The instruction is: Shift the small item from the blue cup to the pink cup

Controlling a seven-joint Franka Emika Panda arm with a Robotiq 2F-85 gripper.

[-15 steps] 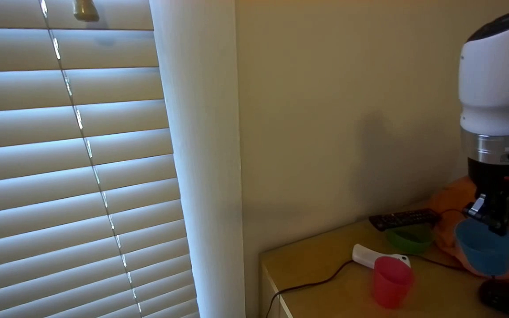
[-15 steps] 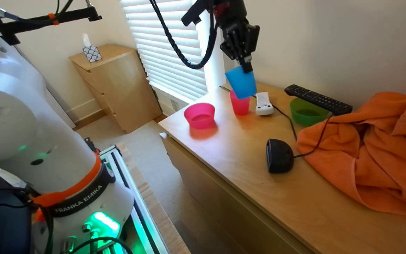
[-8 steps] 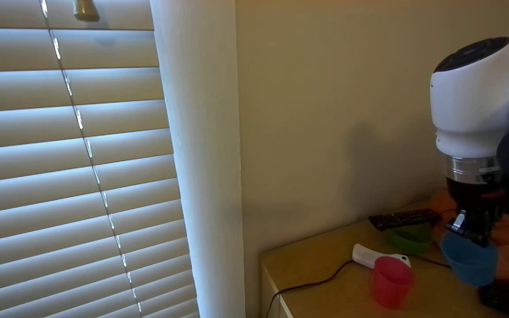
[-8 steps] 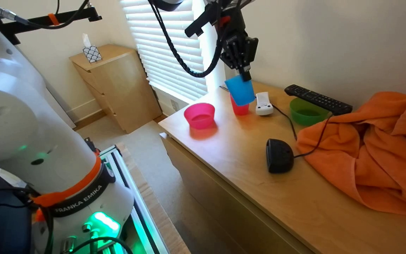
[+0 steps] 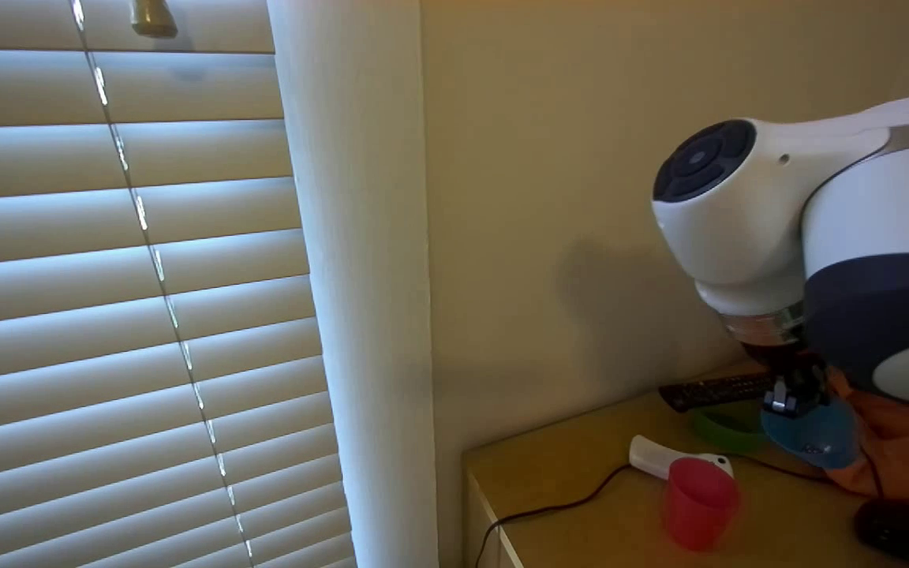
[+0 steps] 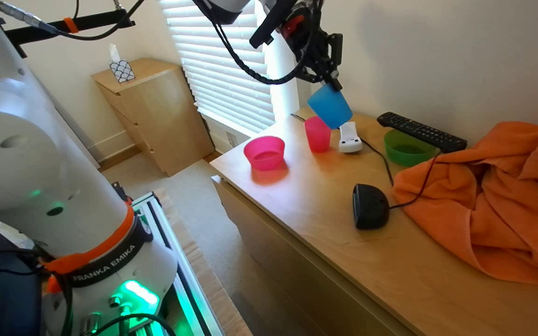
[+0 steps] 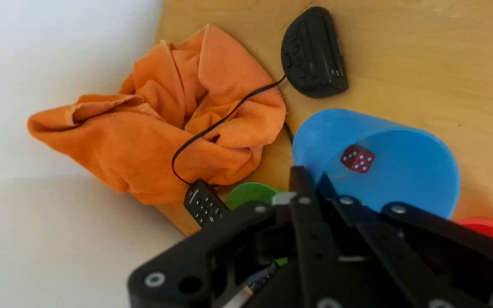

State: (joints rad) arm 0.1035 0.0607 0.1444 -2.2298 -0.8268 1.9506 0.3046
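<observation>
Inside blue cup (image 7: 402, 173), 1 die (image 7: 358, 158).

Wrist view looks down (close) — all three share the tabletop (image 6: 315, 196).

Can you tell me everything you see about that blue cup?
The blue cup is plain and smooth, looks like plastic, narrows toward its base and shows no handle. It hangs tilted above the wooden tabletop, pinched at its rim by the black gripper, one finger outside the wall and one inside. A red die with white dots lies within. The pink cup stands apart from it.
</observation>
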